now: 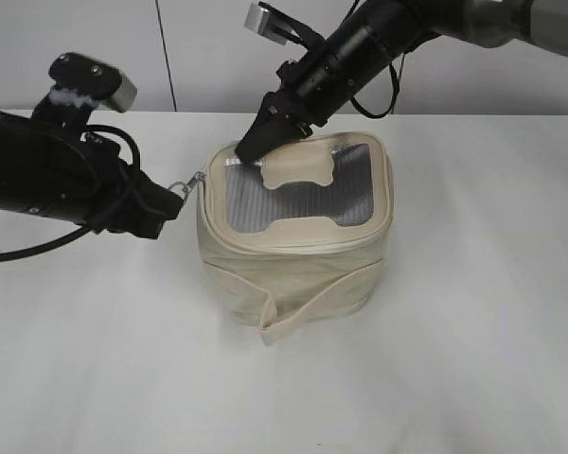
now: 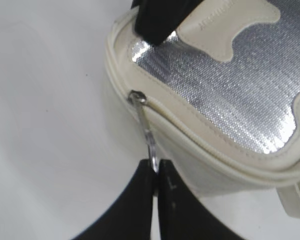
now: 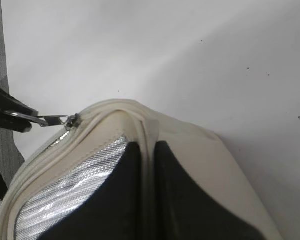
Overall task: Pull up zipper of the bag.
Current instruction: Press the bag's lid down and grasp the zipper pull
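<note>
The cream bag [image 1: 293,274] stands mid-table, its grey mesh lid [image 1: 265,203] and H-shaped patch [image 1: 301,168] facing up. The zipper [image 2: 215,142] runs round the lid edge. A silver zipper pull [image 2: 146,127] sticks out at the bag's left corner, also seen in the exterior view [image 1: 187,184] and the right wrist view [image 3: 52,120]. My left gripper [image 2: 156,169] is shut on the pull's end. My right gripper [image 1: 249,149] is shut on the bag's lid edge [image 3: 149,132] at the back left corner, one finger on the mesh and one outside. The wide strap [image 1: 303,307] wraps the front.
White table [image 1: 454,359] all round the bag. A pale wall [image 1: 199,47] stands behind. The left arm's black body [image 1: 57,180] lies low at the left; the right arm [image 1: 379,38] reaches in from the upper right.
</note>
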Tool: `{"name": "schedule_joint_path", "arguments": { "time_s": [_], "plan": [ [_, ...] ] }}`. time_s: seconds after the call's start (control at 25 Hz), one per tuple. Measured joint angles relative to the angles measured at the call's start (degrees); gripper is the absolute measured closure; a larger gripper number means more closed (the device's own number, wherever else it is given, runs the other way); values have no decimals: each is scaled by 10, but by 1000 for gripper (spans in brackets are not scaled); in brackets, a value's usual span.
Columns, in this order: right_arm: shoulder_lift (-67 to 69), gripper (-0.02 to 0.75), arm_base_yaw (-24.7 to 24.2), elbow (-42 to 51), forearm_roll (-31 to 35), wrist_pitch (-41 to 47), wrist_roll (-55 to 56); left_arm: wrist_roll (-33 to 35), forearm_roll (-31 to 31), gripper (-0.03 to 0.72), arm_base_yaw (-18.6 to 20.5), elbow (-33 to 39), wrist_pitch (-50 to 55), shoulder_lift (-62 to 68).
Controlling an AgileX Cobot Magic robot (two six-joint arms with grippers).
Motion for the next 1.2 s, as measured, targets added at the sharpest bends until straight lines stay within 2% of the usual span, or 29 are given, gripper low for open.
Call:
{"name": "schedule_joint_path", "arguments": {
  "time_s": [0.48,0.64,1.2],
  "plan": [
    [0,681,7,1,2,4,42,-18,3,697,3,51,24,-64],
    [0,681,6,1,1,4,44,-38,8,697,2,56,-25,-75],
    [0,684,-5,1,4,2,33,-38,43,697,0,-82,-14,-11]
  ]
}}
